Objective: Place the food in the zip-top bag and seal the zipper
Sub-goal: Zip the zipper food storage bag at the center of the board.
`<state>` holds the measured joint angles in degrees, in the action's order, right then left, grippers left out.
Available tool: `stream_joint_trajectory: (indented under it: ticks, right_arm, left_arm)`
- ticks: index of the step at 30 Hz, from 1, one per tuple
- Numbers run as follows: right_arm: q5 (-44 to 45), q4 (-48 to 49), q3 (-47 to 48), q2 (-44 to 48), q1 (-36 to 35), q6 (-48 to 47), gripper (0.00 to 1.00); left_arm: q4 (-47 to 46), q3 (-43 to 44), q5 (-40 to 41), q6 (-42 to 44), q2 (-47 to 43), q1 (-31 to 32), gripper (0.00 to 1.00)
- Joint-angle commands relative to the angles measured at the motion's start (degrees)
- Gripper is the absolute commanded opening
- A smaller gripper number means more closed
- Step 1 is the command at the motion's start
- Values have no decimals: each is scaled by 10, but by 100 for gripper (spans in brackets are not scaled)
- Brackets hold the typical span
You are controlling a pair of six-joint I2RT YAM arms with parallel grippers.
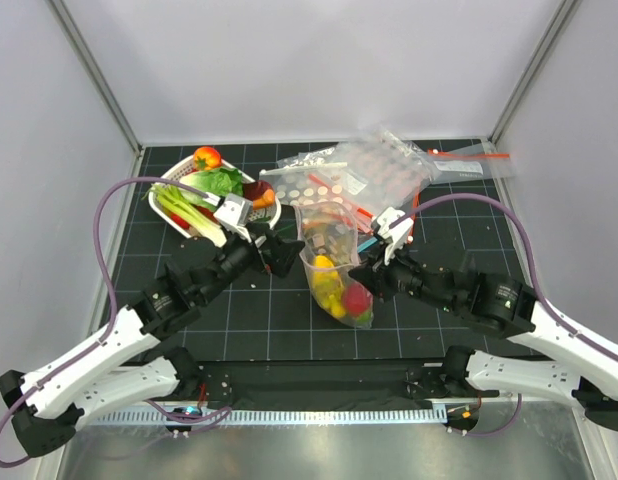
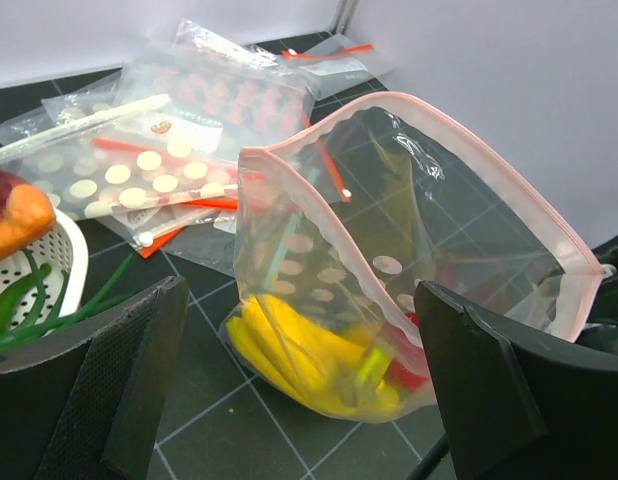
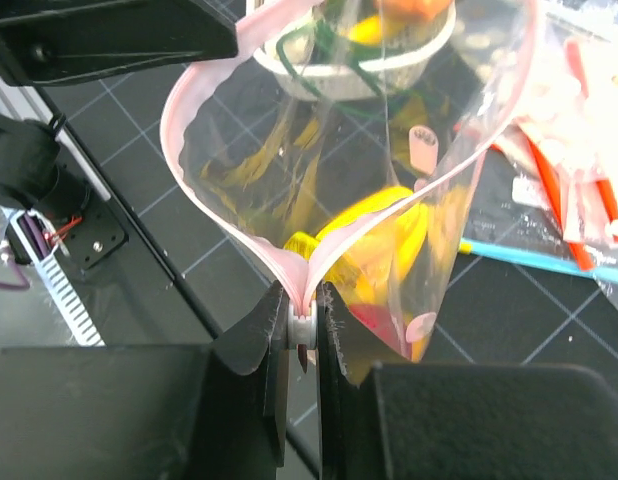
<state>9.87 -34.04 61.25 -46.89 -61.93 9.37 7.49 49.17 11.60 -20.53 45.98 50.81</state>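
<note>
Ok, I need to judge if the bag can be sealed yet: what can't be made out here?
Left wrist: the right end of the zipper runs out of sight behind a claw.
Right wrist: the food blurs inside the zip-top bag, pieces uncountable; the right claw covers the pinched corner.
Top view: bag mouth too small to judge.

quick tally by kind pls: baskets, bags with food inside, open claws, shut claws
white basket: 1
zip-top bag with food inside: 1
open claws: 1, the left claw
shut claws: 1, the right claw, pinching the bag's mouth edge
total: 4
</note>
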Motion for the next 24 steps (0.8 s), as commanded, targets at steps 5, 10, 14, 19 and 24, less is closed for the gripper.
stream_joint_trajectory:
  ticks: [5,10,14,19,24]
  right_arm:
    - [-24,-57,40,-19,-4,17,1]
    - [-34,-84,52,-35,-4,15,1]
    - [-31,-91,56,-30,-3,14,1]
    - [-42,-103,69,-29,-4,12,1]
    - [-61,-109,84,-37,-4,5,1]
  left_arm:
    - [-72,-13,-40,86,-29,21,100]
    - [-178,-77,-133,148,-70,45,100]
    - [-182,-79,-176,189,-73,60,100]
    - [-162,-74,-248,301,-56,110,100]
    - [-101,-28,-243,314,11,126,100]
